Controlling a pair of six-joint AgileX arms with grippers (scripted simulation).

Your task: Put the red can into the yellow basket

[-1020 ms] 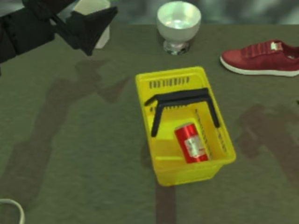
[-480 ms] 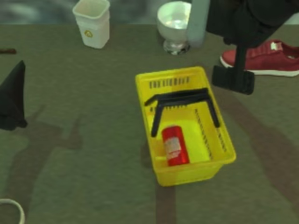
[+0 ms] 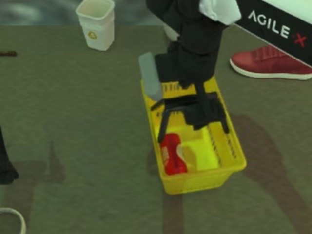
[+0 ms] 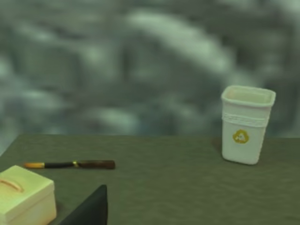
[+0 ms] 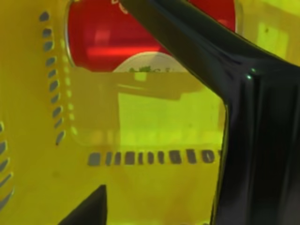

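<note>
A: Item one, the surface. We worked over a dark olive table (image 3: 87, 146) crossed by long arm shadows; behind its far edge the room was a grey blur.

B: Item two, the task's things. The yellow basket (image 3: 229, 168) sat at the middle, and the red can (image 3: 171, 155) lay on its side on the basket floor against the left wall, under the black handle (image 3: 168, 111).

A: Item three, our arms. Our right gripper (image 3: 202, 114) hung over the basket; how wide it stood, we could not tell. Our left gripper (image 3: 6, 168) sat at the table's left edge, its spread likewise unreadable.

B: Item four, edges and room. White bin (image 3: 96, 23) far left, red shoe (image 3: 273, 62) far right, brush (image 4: 70, 164) and pale box (image 4: 23, 197) by the left arm; the near table lay open.
</note>
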